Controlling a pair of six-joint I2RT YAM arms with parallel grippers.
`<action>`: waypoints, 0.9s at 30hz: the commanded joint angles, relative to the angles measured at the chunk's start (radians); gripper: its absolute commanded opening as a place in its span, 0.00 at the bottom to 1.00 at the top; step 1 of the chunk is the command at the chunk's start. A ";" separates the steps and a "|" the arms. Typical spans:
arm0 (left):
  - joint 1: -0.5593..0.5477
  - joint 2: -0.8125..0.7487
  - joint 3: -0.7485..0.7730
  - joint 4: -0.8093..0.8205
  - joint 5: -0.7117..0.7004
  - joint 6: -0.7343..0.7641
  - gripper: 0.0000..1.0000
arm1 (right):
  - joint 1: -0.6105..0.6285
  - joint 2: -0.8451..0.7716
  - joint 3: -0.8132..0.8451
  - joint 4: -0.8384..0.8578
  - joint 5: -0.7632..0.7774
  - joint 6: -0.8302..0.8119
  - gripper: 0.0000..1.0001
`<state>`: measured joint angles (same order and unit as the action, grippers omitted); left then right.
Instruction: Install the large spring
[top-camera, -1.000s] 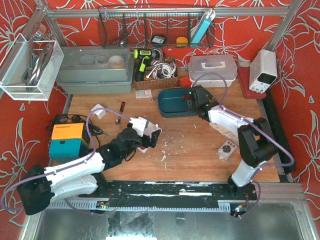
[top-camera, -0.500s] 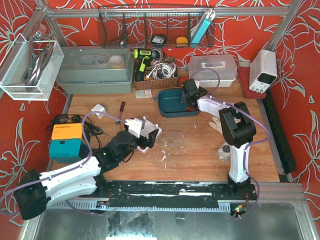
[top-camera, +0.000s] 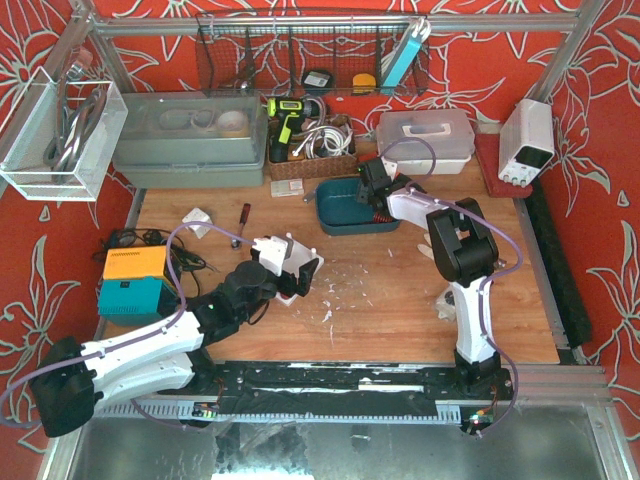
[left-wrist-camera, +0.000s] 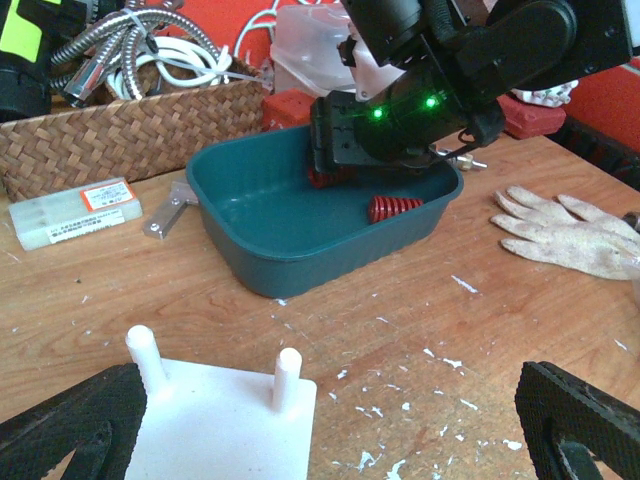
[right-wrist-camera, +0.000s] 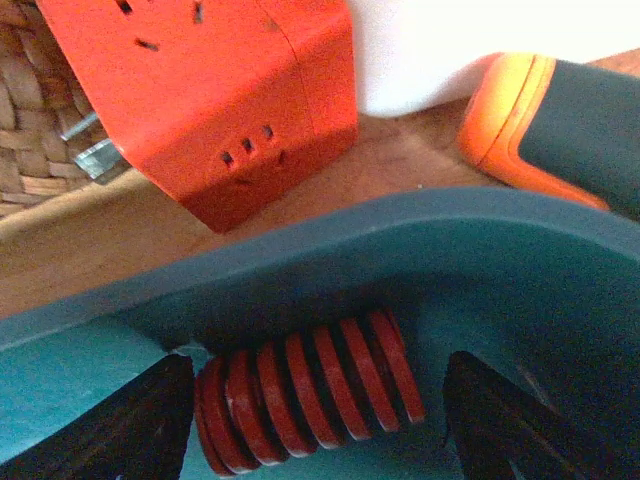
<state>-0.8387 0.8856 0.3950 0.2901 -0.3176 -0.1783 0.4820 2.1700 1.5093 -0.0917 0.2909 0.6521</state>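
Observation:
The large red spring (right-wrist-camera: 310, 385) lies on its side against the far wall of the teal tray (right-wrist-camera: 480, 250). My right gripper (right-wrist-camera: 315, 400) is down in the tray, open, with one dark finger (right-wrist-camera: 120, 430) at each end of the spring; the left finger is close to the coil and the right one stands apart. In the left wrist view the right gripper (left-wrist-camera: 395, 125) covers most of that spring, and a smaller red spring (left-wrist-camera: 395, 208) lies beside it in the tray (left-wrist-camera: 300, 240). My left gripper (left-wrist-camera: 320, 425) is open over the white peg plate (left-wrist-camera: 215, 430), which has two upright pegs (left-wrist-camera: 288, 372).
A wicker basket (top-camera: 310, 160) with cables, an orange block (right-wrist-camera: 230, 90) and a screwdriver handle (right-wrist-camera: 560, 120) lie behind the tray. A glove (left-wrist-camera: 565, 235) lies to its right. A labelled grey box (left-wrist-camera: 75, 208) lies to its left. An orange and teal box (top-camera: 135, 280) stands at the table's left.
My right arm has folded in toward the middle, and its gripper has moved left, deeper into the teal tray. My left gripper has shifted only slightly over the peg plate.

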 joint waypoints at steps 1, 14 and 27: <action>-0.008 -0.007 0.023 0.012 -0.016 0.014 1.00 | 0.003 0.032 0.027 -0.044 0.019 0.019 0.70; -0.011 -0.008 0.024 0.009 -0.019 0.017 1.00 | 0.003 0.077 0.100 -0.120 0.001 -0.049 0.67; -0.013 0.002 0.025 0.012 -0.025 0.017 1.00 | 0.003 -0.042 -0.007 0.008 -0.123 -0.389 0.46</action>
<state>-0.8436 0.8856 0.3950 0.2890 -0.3180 -0.1749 0.4820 2.2097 1.5478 -0.1486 0.2314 0.4103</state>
